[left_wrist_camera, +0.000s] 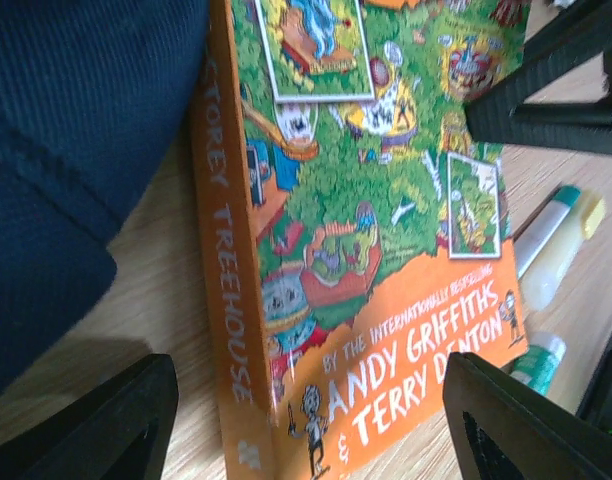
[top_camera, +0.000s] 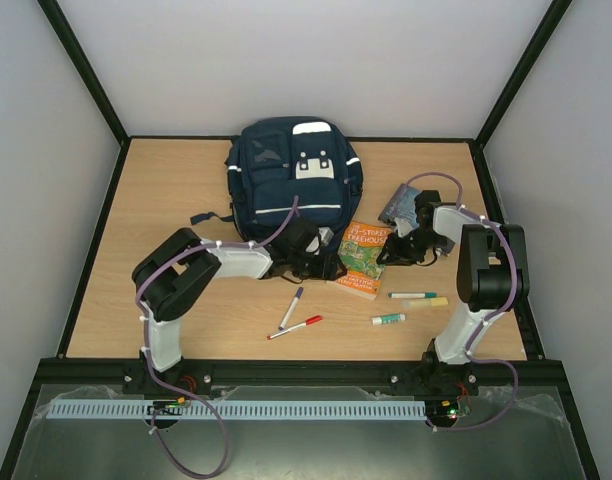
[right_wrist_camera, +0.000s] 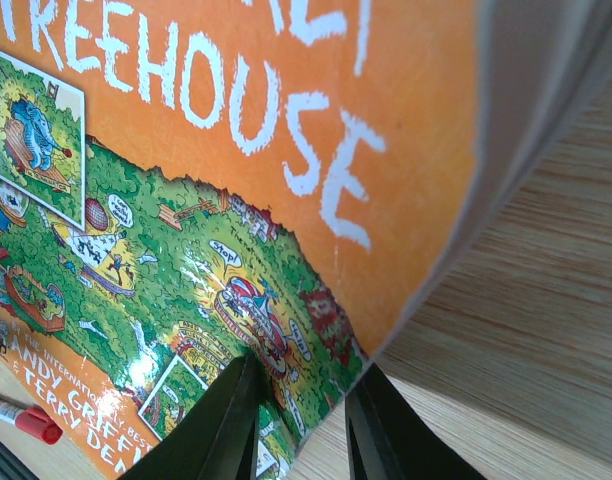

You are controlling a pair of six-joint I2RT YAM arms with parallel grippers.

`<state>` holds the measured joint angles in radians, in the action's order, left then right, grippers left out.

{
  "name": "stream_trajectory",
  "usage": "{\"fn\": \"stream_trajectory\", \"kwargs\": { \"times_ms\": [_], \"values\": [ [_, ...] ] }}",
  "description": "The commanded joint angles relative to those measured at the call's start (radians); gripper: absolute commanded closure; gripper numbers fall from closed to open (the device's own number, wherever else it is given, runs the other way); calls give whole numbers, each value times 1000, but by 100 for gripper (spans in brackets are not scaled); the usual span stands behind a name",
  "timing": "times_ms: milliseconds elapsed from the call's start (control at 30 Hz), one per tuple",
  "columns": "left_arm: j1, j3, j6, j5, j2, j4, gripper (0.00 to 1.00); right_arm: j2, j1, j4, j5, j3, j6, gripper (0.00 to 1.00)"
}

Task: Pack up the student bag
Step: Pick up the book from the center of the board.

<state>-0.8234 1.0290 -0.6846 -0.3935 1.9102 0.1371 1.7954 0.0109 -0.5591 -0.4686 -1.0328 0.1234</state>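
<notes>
The student bag, navy with white patches, lies at the back middle of the table; its fabric fills the left side of the left wrist view. In front of it lies an orange and green book. My left gripper is open, its fingers wide apart either side of the book's spine end. My right gripper is at the book's right edge. One of its fingers rests on the cover, the other sits beside the edge, and the jaws stand narrow on that raised edge.
A purple marker and a red marker lie in front of the book. To the right lie a green-capped pen, a yellow pen and a glue stick. A blue-grey book lies behind my right arm.
</notes>
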Motion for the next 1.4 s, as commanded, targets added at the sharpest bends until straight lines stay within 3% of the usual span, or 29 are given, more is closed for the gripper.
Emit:
{"fn": "stream_trajectory", "kwargs": {
  "times_ms": [0, 400, 600, 733, 1133, 1367],
  "values": [
    [33, 9, -86, -41, 57, 78, 24, 97, 6, 65, 210, 61, 23, 85],
    [41, 86, -255, -254, 183, 206, 28, 108, 6, 65, 196, 67, 34, 85],
    [41, 57, -391, -313, 168, 381, 38, 104, 6, 61, 185, 66, 31, 84],
    [40, 55, -438, -313, 156, 429, 53, 89, 5, 62, 185, 69, 29, 83],
    [10, 88, -372, -291, 109, 361, 74, 22, -46, 65, 177, 71, 27, 78],
    [-15, 108, -306, -281, 61, 281, 85, -43, -140, 44, 140, 43, 29, 63]
  ]
}}
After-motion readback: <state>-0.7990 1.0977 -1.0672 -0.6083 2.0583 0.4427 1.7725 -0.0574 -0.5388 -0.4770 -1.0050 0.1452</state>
